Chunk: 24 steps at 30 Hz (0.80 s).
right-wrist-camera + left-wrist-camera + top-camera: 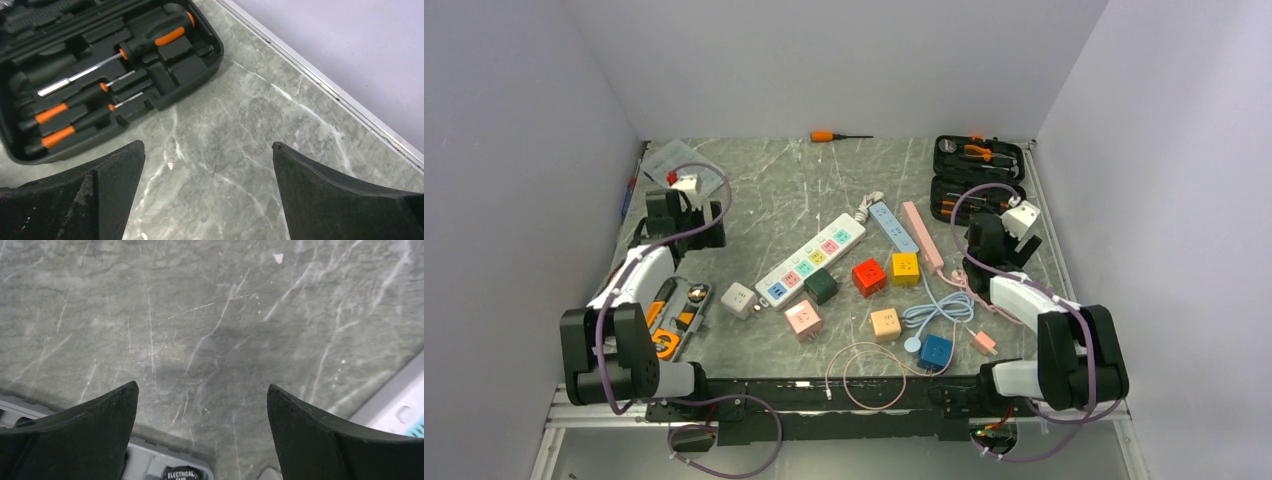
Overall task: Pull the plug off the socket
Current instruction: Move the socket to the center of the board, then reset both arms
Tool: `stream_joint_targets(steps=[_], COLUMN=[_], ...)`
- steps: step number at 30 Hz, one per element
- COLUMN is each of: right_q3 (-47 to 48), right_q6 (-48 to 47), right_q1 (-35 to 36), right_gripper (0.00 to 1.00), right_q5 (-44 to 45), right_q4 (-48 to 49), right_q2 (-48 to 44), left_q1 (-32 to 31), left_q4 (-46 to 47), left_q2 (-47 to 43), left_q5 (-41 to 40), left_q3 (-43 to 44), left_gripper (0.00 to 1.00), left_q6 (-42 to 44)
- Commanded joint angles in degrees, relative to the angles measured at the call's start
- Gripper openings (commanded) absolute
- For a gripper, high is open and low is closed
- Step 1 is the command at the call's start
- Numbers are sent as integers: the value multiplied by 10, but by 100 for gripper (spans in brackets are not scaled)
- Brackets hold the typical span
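The left end effector and right end effector were pictured wide open, empty; the power strip was judged best pinned before pulling.

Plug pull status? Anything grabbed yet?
Done: nothing visible. In hand: nothing; left gripper and right gripper are open over bare table, the right beside the tool case. To do: reach the white power strip; a dark green cube sits against it, plugged in or not I cannot tell.
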Motion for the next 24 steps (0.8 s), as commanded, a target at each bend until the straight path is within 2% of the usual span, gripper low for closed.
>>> stream_joint_targets(steps=[1, 5, 7, 9, 14, 15, 18, 19, 23, 24], right_q3=[-18, -9, -4, -7, -72, -91, -125, -132, -183, -191], right_q6=[-76, -107, -107, -108, -106, -100, -153, -172, -200, -228], right_q1=[-2, -4, -4, -3, -3, -3, 2, 4, 7, 10], right_gripper=[100, 100, 100, 100, 100, 100, 100, 100, 100, 100], right_q5=[23, 9, 7, 4, -2, -5, -40, -27, -30, -36], right_q4=[174, 187, 176, 167, 216, 238, 331, 369, 516, 571], right_q2=[27, 40, 43, 37, 24, 27, 30, 38, 74, 92], left_q1=[-8, -17, -30, -30, -30, -30, -30, -30, -30, -30], left_q4=[222, 409, 432, 495, 612, 639, 665, 692, 883, 856], left_q2=[-43, -52, -47, -46, -42, -38, -48, -48, 6, -5], left_q5=[-32, -15, -42, -55, -45, -44, -35, -25, 3, -2], left_q3=[-93, -192, -205, -238, -305, -315, -340, -357, -427, -422], left_gripper=[99, 99, 99, 99, 99, 99, 99, 99, 99, 99], left_q6=[-7, 39, 61, 64, 71, 72, 77, 81, 90, 89])
